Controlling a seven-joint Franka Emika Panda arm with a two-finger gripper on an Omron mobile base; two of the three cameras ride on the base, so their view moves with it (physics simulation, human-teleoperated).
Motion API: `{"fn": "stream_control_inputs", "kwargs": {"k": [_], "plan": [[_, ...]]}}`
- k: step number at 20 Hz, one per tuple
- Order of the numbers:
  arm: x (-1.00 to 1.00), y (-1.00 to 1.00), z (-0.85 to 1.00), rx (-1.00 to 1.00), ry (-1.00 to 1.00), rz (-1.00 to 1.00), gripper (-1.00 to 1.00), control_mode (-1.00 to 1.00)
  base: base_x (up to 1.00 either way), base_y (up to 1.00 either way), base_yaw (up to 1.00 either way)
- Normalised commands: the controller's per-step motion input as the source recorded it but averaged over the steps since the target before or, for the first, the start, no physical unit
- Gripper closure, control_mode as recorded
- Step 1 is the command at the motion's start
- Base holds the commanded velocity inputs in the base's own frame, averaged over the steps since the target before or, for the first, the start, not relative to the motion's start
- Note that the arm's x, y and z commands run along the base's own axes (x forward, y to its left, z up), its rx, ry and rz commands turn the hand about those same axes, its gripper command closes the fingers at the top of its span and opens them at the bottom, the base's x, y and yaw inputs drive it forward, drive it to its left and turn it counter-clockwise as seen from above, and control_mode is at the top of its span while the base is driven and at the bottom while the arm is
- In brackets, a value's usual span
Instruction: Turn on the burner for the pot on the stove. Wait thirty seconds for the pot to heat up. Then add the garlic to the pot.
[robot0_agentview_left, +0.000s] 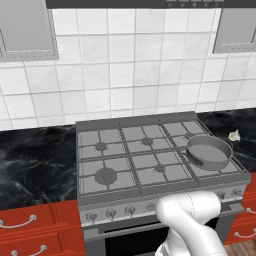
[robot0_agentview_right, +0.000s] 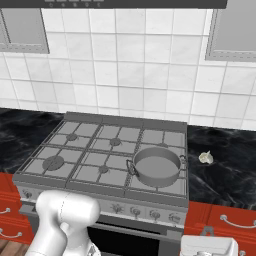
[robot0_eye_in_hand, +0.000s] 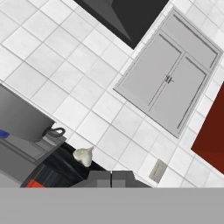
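Clenched tight and carrying nothing, the end effector (robot0_eye_in_hand: 111, 178) shows in the hand view as two dark fingertips pressed together at the bottom edge, aimed up across the white tiled wall toward a grey double-door cabinet (robot0_eye_in_hand: 170, 74). In that same rolled view, the small off-white lumpy garlic bulb (robot0_eye_in_hand: 83, 155) lies on the black marbled table (robot0_eye_in_hand: 65, 168), with the dull grey metal pot (robot0_eye_in_hand: 22, 116) and its stub handle close beside it.

From the left base view, the wide grey metal gas stove (robot0_agentview_left: 150, 155) with six grid-covered burners fills the middle, the shallow round pot (robot0_agentview_left: 209, 152) sits on its front right burner, and the garlic (robot0_agentview_left: 234, 135) rests on the table just beyond the stove's right edge. Small round knobs (robot0_agentview_left: 111, 212) run along the front panel, and the white arm's elbow (robot0_agentview_left: 187, 210) covers part of that row.

From the right base view, the pot (robot0_agentview_right: 156, 166) is empty, the garlic (robot0_agentview_right: 205, 158) lies apart from it on the table, and the knobs (robot0_agentview_right: 145, 213) below the pot are plain to see.

Judging by this, the burner step is still to be done. Doing it well means choosing the knob that governs the front right burner, spreading the fingertips first, approaching the panel squarely, then gripping and twisting without slipping.
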Motion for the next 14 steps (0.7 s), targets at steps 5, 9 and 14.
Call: {"fn": "stream_control_inputs", "kwargs": {"k": [5,9,14], "plan": [[0.0,0.0,0.0,0.0,0.0,0.0,1.0,-1.0,0.0,0.0,0.0],[0.0,0.0,0.0,0.0,0.0,0.0,1.0,-1.0,0.0,0.0,0.0],[0.0,0.0,0.0,0.0,0.0,0.0,1.0,-1.0,0.0,0.0,0.0]]}}
